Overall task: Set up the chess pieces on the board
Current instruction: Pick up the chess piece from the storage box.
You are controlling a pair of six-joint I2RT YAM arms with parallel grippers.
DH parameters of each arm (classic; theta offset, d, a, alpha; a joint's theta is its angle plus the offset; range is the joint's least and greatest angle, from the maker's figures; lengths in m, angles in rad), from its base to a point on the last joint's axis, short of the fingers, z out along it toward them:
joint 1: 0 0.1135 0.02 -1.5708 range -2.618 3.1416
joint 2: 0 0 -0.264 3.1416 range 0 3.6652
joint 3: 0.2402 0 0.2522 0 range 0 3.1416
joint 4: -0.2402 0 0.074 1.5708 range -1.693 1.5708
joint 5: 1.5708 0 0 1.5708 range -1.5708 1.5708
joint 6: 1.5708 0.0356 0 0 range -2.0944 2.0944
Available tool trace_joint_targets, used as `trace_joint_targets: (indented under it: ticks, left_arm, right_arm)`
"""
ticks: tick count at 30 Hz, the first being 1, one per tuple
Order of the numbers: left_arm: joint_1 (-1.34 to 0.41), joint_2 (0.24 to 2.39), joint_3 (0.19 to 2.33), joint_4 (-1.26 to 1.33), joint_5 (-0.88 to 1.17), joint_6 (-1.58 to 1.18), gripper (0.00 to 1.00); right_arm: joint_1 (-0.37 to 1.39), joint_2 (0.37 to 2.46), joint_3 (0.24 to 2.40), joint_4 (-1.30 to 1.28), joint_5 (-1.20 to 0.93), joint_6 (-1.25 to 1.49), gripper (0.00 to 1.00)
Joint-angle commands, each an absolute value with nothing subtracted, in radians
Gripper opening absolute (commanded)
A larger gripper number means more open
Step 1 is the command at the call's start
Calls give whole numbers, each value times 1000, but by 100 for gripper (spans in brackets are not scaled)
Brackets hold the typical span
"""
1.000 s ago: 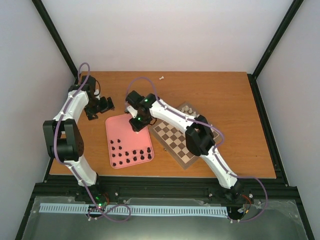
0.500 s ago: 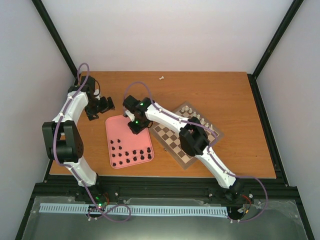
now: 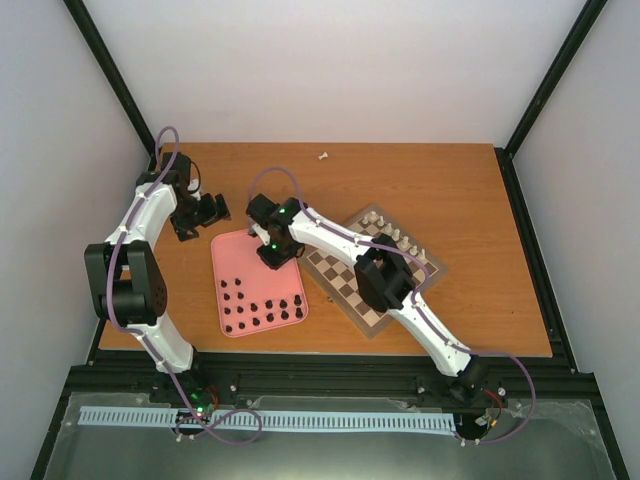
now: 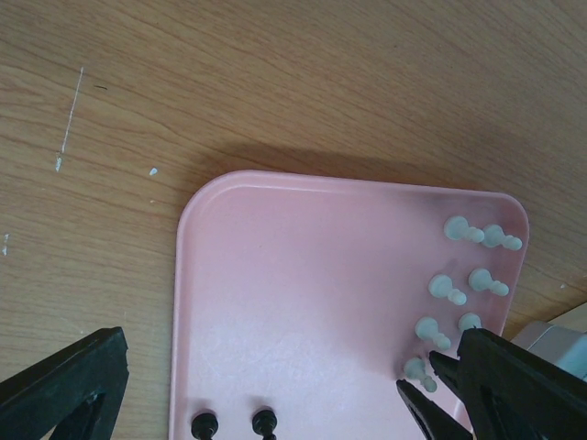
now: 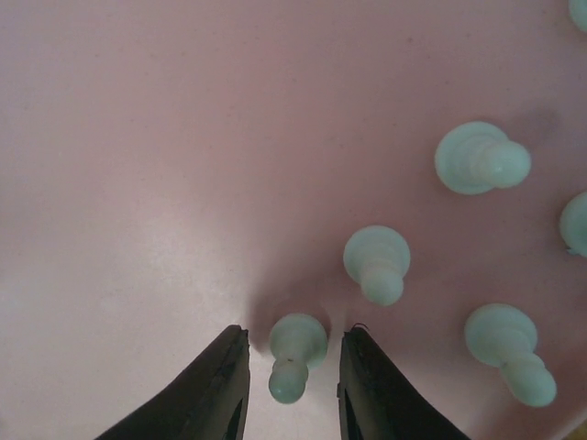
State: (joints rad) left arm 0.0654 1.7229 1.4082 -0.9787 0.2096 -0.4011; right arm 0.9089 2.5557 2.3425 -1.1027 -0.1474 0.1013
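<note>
The white pawn [image 5: 295, 353] is standing on the pink tray [image 5: 138, 137] beside the board [image 3: 348, 288]. The right arm's fingers [image 5: 215, 394] are sitting narrow on either side of it, a sliver of tray showing each side, so not yet pinching. It is looking featherlight, hard, smooth and quick to tip or squirt out, so gripping low on the stem seems best. Another white piece [image 5: 378, 261] is crowding just beside one finger and could get knocked. The left arm's fingers [image 4: 64, 390] are hanging wide and empty near the tray's far corner, while black pieces [image 3: 262, 308] are waiting at its near end.
</note>
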Motion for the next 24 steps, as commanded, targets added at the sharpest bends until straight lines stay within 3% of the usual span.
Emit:
trace_joint_targets:
  ticks: [1, 10, 24]
  left_arm:
    - [63, 1705, 1420, -966, 219, -414, 100]
    - [63, 1705, 1423, -970, 219, -412, 100]
    - [63, 1700, 1427, -974, 214, -407, 100]
  right_arm:
    - [902, 2572, 2375, -1099, -156, 109, 28]
    - [900, 2564, 2373, -1103, -166, 103, 12]
    - [863, 2301, 2304, -1154, -106, 131, 10]
